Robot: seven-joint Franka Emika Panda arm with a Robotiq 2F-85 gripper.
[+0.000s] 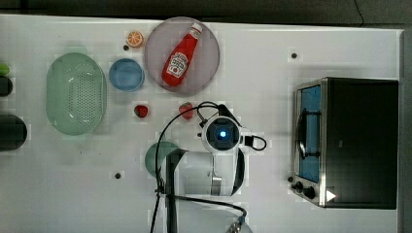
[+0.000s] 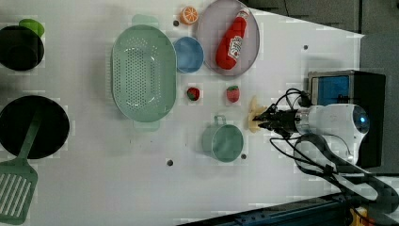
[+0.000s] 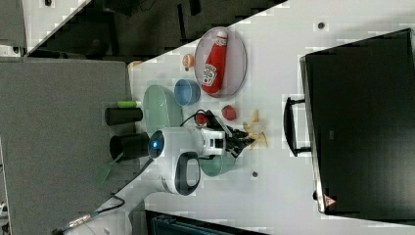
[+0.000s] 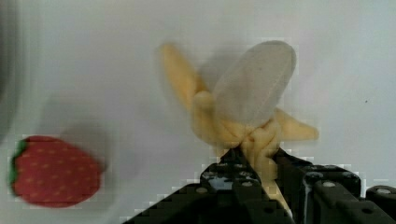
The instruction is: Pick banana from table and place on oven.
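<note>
The gripper (image 4: 254,175) appears to pinch the plush banana (image 4: 243,107) on the table (image 4: 116,56); next, lift toward the oven (image 1: 362,141), at three o'clock in the top view.

A peeled banana (image 4: 243,112) is being pinched between the black gripper (image 4: 259,175) fingers; a strawberry (image 4: 53,171) is lying at its eight o'clock on the table (image 4: 102,56).

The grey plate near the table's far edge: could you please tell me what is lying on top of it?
A red ketchup bottle lies on its side on the grey plate, cap toward the rim. The plate surface under the bottle is covered; the rest is bare.
</note>
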